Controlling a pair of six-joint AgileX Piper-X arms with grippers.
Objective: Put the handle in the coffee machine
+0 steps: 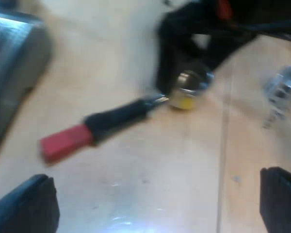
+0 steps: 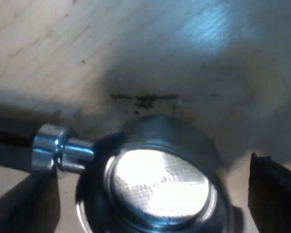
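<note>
Right gripper (image 2: pixel 150 170): fingers spread, set over the holder (image 1: pixel 121 116), one finger on each side of its basket (image 2: pixel 160 182). A gap shows between each finger and the rim, so it grips nothing yet. The basket sits open side up, bright inside, and looks empty. The short metal neck (image 2: pixel 58 150) runs out from the basket close by one finger.

Holder: loose, lying flat on the table (image 1: pixel 184 160), not in the machine. Its dark handle (image 1: pixel 119 116) stretches away from the right arm. The red end (image 1: pixel 65 142) is on the side nearer the machine (image 1: pixel 14 53), whose grey body stands apart from it. A few dark specks (image 2: pixel 145 99) lie on the wood just beyond the basket.

Left gripper (image 1: pixel 155 177): fingers wide apart, holding nothing, hovering above bare table short of the handle. A small metal piece (image 1: pixel 281 92) lies past the basket; I cannot tell what it is.

Step, as I judge it: the pick-up, early in the task. The next move calls for closing squarely on the basket, since a round rim may slip. After that comes a level lift and a carry to the machine's front, then seating and a twist to lock.
</note>
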